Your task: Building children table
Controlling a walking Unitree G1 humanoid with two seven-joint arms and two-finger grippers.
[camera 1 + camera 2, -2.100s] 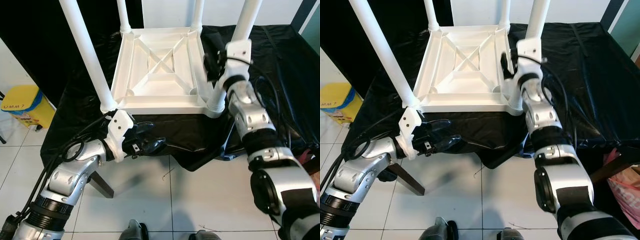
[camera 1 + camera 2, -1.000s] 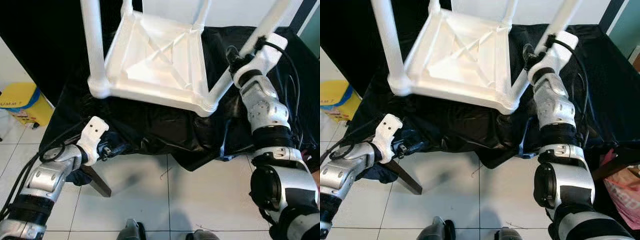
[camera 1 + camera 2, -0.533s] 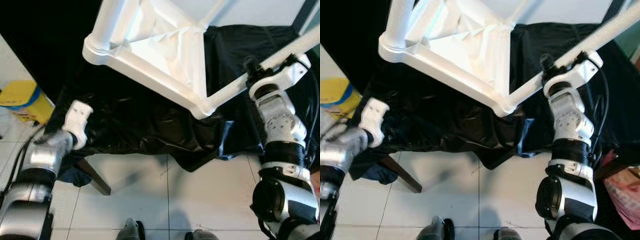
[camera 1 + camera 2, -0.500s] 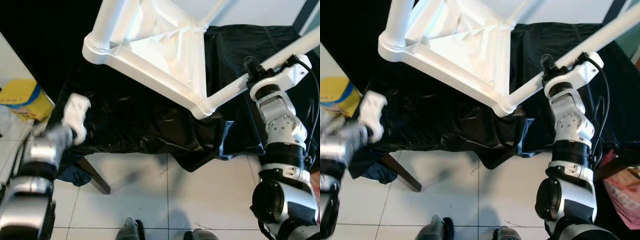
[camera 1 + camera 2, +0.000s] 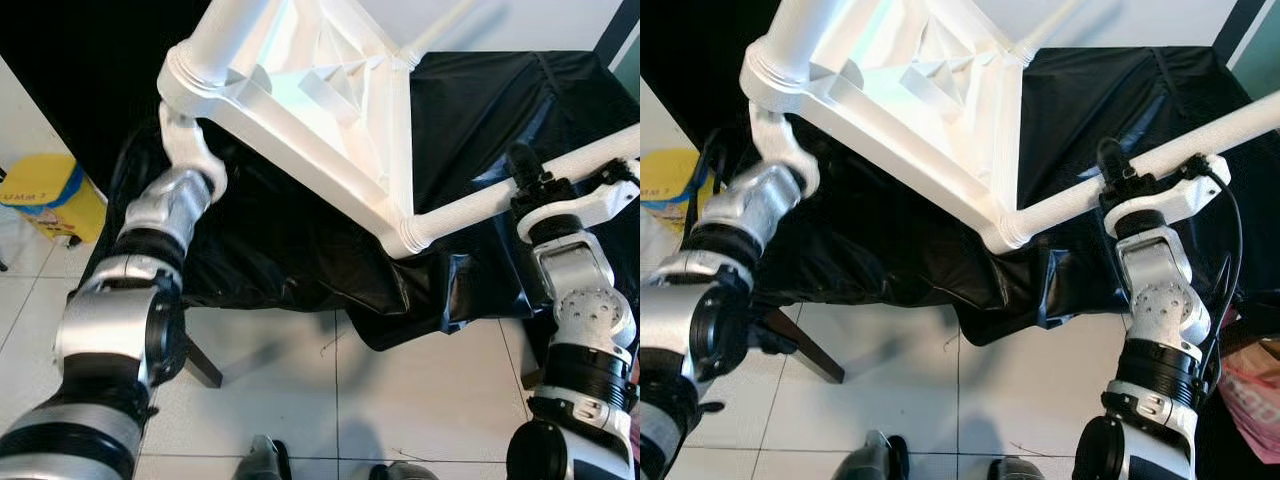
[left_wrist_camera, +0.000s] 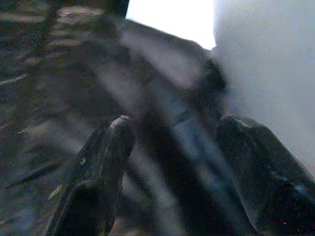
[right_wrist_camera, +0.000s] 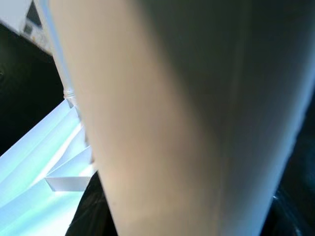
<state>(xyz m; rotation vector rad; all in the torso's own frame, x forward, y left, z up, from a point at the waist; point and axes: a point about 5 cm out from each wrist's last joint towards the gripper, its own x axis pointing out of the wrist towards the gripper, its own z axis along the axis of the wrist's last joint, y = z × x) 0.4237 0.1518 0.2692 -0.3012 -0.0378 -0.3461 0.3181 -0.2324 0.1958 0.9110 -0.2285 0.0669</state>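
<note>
At the far left of the head views a yellow bin point(image 5: 45, 195) is seen on the tiled floor point(image 5: 330, 400), well apart from the work. Just right of it, the left arm is raised to the upper left of the frame, its wrist tucked under the near corner of the white children's table point(image 5: 330, 130), seemingly so that corner can be propped as the table is turned over. In the left wrist view the left gripper point(image 6: 172, 162) is seen with its two black fingers point(image 6: 106, 157) spread apart and nothing between them; a pale surface, probably the table, is seen close by one finger.

Across the centre, the table is held tilted, underside ribs facing the camera, lifted above the black cloth point(image 5: 300, 250) that covers the work surface.

At the right, one table leg point(image 5: 560, 170) runs out sideways, and the right gripper point(image 5: 530, 185) is seated on it; a clamp on the leg is judged likely, since the table's weight appears carried there, though whether the fingers are closed cannot be told. The right wrist view is taken up by the leg point(image 7: 187, 123) at close range.
</note>
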